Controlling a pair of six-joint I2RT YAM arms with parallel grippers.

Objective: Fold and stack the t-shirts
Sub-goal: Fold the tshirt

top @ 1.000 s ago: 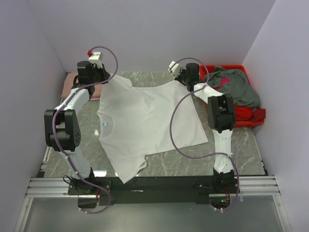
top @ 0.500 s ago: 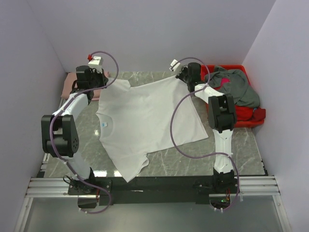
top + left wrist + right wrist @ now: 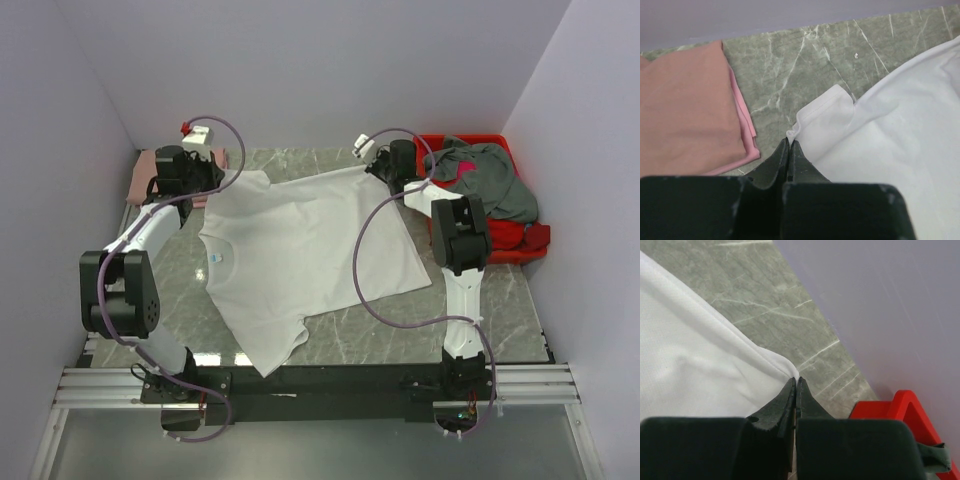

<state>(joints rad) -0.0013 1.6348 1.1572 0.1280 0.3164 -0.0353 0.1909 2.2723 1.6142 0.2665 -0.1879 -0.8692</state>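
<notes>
The white t-shirt [image 3: 300,250] lies spread on the marble table, its blue neck label [image 3: 220,258] to the left. My left gripper [image 3: 222,180] is shut on the sleeve's edge at the back left; the left wrist view shows the tips [image 3: 789,142] pinching the white cloth [image 3: 880,130]. My right gripper [image 3: 372,168] is shut on the shirt's back right corner, shown in the right wrist view [image 3: 796,381] with the cloth [image 3: 700,360]. A folded salmon-pink t-shirt [image 3: 145,172] lies at the back left, also in the left wrist view [image 3: 685,100].
A red plastic bin [image 3: 470,140] stands at the back right, also in the right wrist view [image 3: 900,407]. It holds a crumpled grey shirt [image 3: 490,180] and red cloth [image 3: 515,236]. The back wall is close behind both grippers. The shirt's near sleeve [image 3: 265,350] reaches the table's front edge.
The left gripper has moved a little toward the table's front edge, the right one has barely moved. The shirt's far edge is held stretched between them.
</notes>
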